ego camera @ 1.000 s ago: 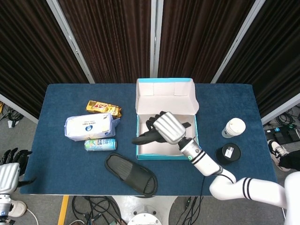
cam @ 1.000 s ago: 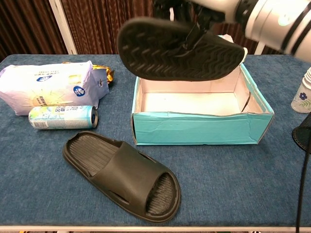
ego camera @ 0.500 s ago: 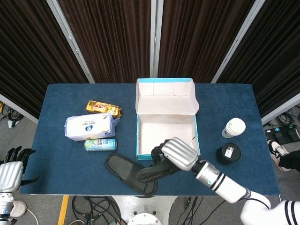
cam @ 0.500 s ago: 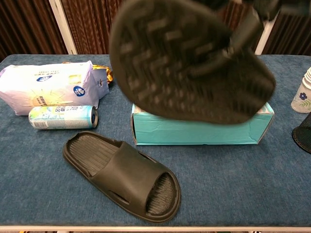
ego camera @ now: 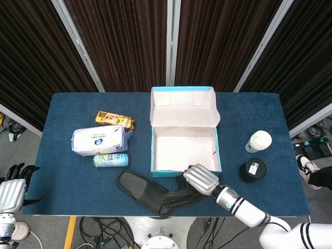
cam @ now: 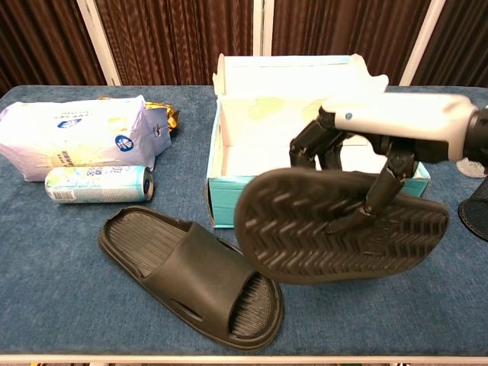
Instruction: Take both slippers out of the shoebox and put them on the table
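The teal shoebox stands open and empty at mid-table, its front wall showing in the chest view. One black slipper lies flat on the blue table in front of the box's left corner, sole down. My right hand grips the second black slipper just in front of the box, above the table. The chest view shows its ribbed sole tilted toward the camera under my right hand. My left hand hangs off the table's near left corner, holding nothing.
A white tissue pack, a drink can and a gold snack packet lie left of the box. A paper cup and a round black object stand to the right.
My right hand has carried the second slipper out of the box, toward the near edge, and lowered it beside the slipper on the table. The left hand has stayed put.
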`<state>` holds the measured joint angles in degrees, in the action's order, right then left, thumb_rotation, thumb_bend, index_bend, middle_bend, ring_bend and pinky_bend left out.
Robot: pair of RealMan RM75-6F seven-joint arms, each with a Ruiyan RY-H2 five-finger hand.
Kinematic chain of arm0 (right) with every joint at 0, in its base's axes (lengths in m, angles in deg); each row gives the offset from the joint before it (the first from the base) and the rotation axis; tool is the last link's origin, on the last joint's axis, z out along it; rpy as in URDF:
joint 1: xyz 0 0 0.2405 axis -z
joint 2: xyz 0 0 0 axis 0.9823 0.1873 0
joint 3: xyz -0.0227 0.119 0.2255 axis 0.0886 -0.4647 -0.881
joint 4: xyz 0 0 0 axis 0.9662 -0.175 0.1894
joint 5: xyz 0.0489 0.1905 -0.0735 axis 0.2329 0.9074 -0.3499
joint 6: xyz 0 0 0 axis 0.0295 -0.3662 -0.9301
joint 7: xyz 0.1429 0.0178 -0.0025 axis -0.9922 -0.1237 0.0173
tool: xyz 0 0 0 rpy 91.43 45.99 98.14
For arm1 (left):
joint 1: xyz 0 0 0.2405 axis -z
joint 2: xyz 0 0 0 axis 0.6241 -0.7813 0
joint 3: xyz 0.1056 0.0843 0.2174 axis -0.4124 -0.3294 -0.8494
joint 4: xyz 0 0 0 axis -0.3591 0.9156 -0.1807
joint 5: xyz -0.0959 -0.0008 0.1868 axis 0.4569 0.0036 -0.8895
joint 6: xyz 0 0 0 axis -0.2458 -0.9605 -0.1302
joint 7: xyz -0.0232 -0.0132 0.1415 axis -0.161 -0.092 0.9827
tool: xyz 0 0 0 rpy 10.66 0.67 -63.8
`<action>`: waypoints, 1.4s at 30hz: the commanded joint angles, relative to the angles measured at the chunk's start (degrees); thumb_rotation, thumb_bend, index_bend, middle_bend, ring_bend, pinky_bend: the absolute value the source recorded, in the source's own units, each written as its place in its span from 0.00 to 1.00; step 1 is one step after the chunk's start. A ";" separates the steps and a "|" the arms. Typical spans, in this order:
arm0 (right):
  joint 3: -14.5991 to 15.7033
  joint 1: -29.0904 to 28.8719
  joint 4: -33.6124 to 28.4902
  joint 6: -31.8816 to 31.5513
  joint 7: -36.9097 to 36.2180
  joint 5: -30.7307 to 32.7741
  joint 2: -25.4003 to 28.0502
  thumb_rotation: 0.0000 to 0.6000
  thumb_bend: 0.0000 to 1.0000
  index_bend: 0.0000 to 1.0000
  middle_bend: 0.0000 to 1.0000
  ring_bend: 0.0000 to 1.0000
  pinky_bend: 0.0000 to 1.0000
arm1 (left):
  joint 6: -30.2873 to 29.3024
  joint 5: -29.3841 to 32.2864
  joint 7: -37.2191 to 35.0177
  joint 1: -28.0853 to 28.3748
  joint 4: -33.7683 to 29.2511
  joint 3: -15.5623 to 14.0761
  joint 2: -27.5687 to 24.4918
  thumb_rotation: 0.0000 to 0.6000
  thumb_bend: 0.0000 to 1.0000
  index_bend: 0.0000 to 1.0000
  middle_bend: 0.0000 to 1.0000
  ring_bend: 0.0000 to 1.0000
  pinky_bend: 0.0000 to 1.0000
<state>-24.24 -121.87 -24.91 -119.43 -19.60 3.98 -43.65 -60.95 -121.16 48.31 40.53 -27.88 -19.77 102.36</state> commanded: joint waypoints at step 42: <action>1.83 22.71 10.19 -33.06 2.97 -4.35 7.84 1.00 0.10 0.10 0.12 0.03 0.01 | -3.20 -1.96 -0.34 0.75 1.93 1.33 1.50 1.00 0.00 0.22 0.16 0.05 0.04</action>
<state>-23.19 -103.08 -16.05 -149.59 -13.13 -2.90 -38.78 -63.83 -122.91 47.77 41.22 -26.16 -18.61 103.62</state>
